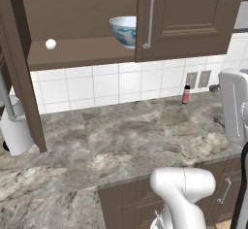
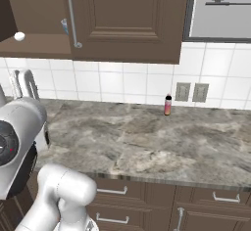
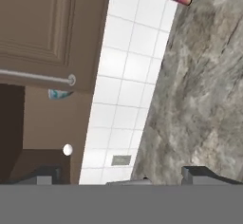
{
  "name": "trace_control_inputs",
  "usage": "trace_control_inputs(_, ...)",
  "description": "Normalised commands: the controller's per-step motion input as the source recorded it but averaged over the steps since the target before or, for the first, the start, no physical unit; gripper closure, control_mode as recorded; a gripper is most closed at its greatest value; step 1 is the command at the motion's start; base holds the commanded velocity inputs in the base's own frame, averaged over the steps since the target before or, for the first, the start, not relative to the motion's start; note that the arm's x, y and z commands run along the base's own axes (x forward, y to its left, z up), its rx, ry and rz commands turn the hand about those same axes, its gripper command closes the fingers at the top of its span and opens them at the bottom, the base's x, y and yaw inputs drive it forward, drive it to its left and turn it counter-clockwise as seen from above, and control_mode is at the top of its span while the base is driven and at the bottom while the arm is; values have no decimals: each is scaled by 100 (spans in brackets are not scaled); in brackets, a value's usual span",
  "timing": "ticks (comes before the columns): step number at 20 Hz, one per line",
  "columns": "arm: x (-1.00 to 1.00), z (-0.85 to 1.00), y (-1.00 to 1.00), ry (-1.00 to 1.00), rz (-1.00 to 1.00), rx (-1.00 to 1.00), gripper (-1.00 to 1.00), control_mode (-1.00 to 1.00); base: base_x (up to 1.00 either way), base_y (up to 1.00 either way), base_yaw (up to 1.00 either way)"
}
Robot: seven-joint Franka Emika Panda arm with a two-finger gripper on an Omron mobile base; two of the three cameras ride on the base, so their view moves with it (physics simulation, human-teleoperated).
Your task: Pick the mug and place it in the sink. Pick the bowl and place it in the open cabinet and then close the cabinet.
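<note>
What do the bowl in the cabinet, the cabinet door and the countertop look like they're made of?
The bowl looks like glazed ceramic: glossy white with a blue-teal pattern. The cabinet door looks like dark brown wood with a matte finish and a raised panel; its bar handle seems to be brushed metal. The countertop looks like polished grey-brown veined stone, perhaps granite or marble.

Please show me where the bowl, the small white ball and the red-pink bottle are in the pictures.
bowl (image 1: 124, 30), left base view, on its patterned outer wall.
white ball (image 1: 50, 43), left base view, on its middle.
red-pink bottle (image 2: 167, 106), right base view, on its body.
</note>
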Motion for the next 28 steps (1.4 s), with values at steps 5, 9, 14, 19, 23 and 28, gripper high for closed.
trace_control_inputs(5,-35,-13,43,-27,3,-23,-100,-100,0,0,0)
trace_control_inputs(9,-31,-10,52,-21,2,-19,-100,-100,0,0,0)
trace_control_inputs(14,-40,-18,62,-16,0,-12,-100,-100,0,0,0)
trace_control_inputs(19,-46,-22,65,-12,0,-1,-100,-100,0,0,0)
trace_control_inputs(23,-16,-38,68,-14,-2,6,-100,-100,0,0,0)
trace_control_inputs(28,-9,-33,78,-23,-1,6,-100,-100,0,0,0)
